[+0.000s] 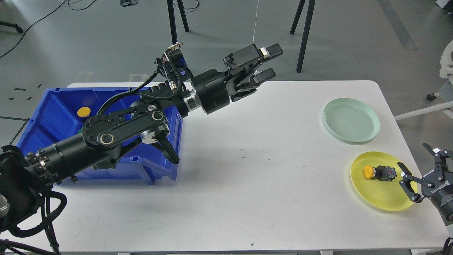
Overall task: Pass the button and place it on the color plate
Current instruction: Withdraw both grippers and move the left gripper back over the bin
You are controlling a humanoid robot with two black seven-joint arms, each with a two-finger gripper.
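One yellow-capped button (378,172) already lies on its side in the yellow plate (382,198), so that pass looks done. My right pincer (417,177) sits at approx 3 o'clock of it, just beside, fingers apart, nothing held. Green plate (351,119) at 12 o'clock of the yellow one is bare. My left pincer (263,65) hangs over the counter (230,177), fingers apart, empty. Farther left, another yellow button (84,112) waits in the blue bin (49,113), so prob. more to go.
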